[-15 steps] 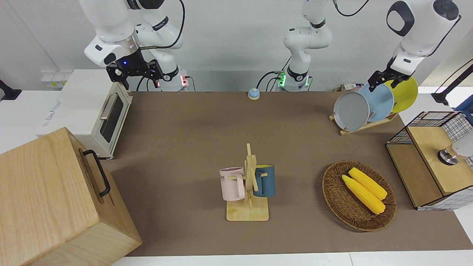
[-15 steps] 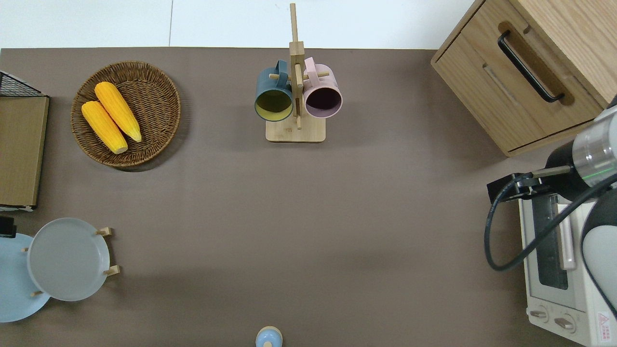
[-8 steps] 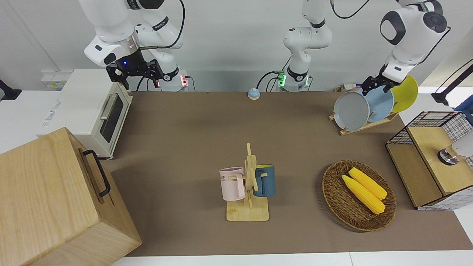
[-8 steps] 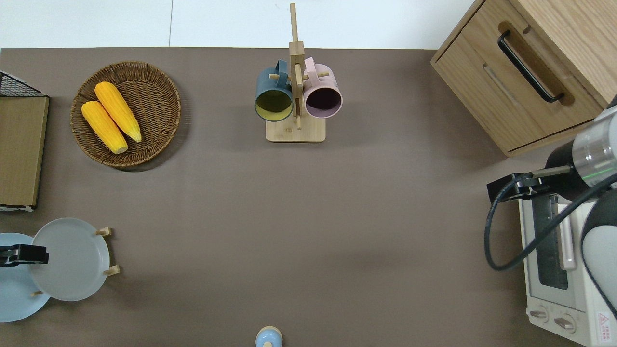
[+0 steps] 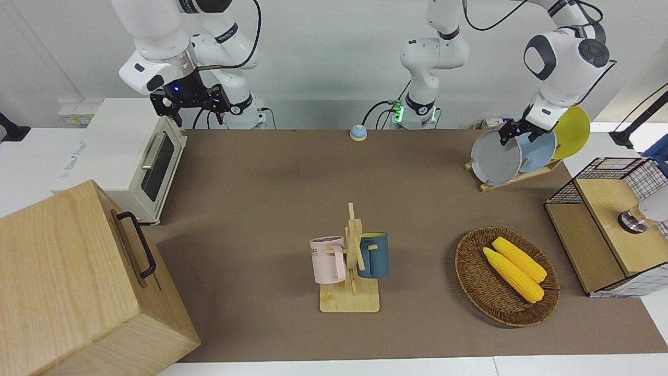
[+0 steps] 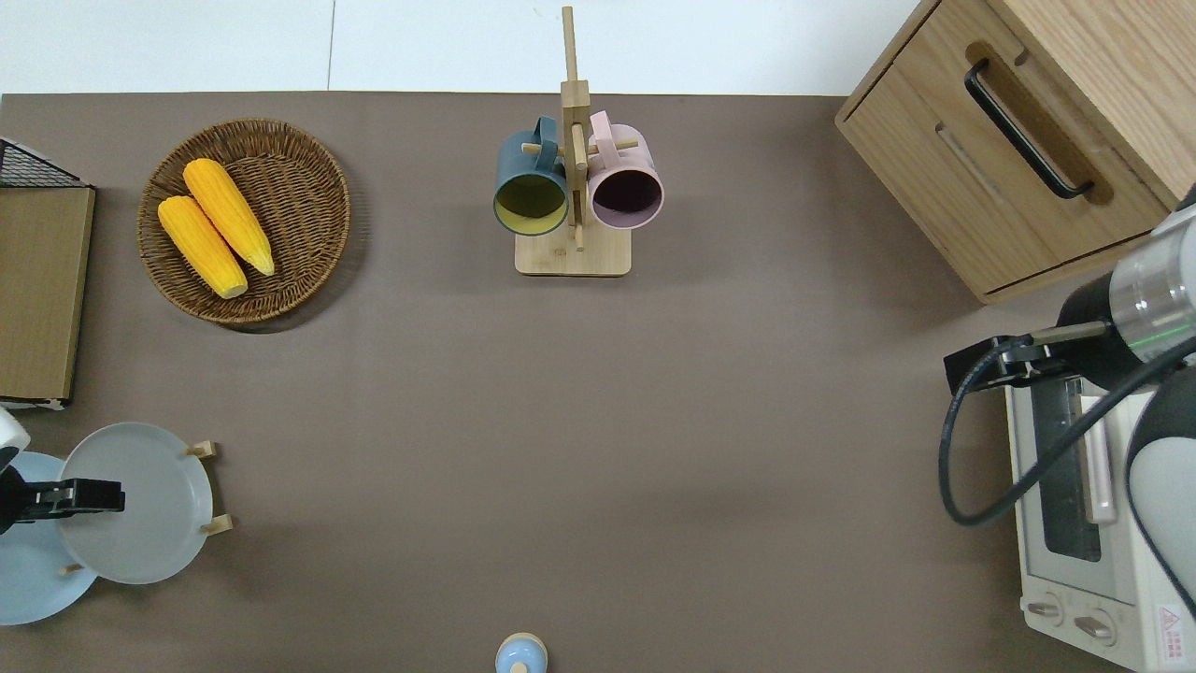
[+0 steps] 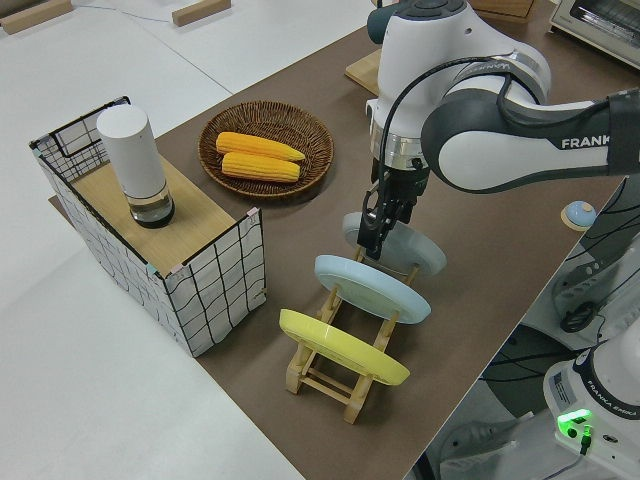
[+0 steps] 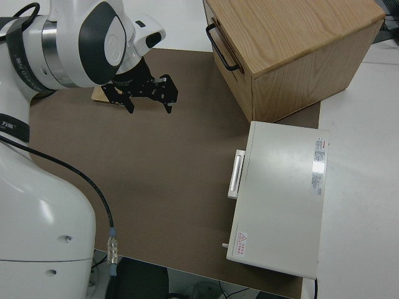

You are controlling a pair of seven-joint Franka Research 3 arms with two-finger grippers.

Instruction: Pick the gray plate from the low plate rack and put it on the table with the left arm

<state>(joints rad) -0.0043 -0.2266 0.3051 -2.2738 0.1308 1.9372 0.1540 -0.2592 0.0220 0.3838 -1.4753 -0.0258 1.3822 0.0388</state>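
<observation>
The gray plate (image 5: 496, 157) stood tilted in the low plate rack (image 5: 514, 176), in the slot farthest from the table's edge, near the corner of the table (image 5: 271, 198) at the left arm's end on the robots' side. A light-blue plate (image 5: 540, 153) leaned in the next slot and a yellow plate (image 5: 574, 131) in the last one, each overlapping its neighbour from where I stood. The left gripper (image 5: 513, 134) hung at the gray plate's upper rim, seemingly straddling it, with one finger toward the light-blue plate; I could not tell whether the fingers had closed on the rim or were only set around it. The right arm sat parked.

To my eye the risk lay in that narrow gap between the two plates. A finger set a little off would have pressed on the light-blue plate instead, or nudged it so it rocked against the yellow one. Pinching only the very lip of a smooth, shallow plate could let it swing or slip once lifted. Pulling sideways rather than along the slanted pegs might have dragged the light rack across the mat or tipped it
</observation>
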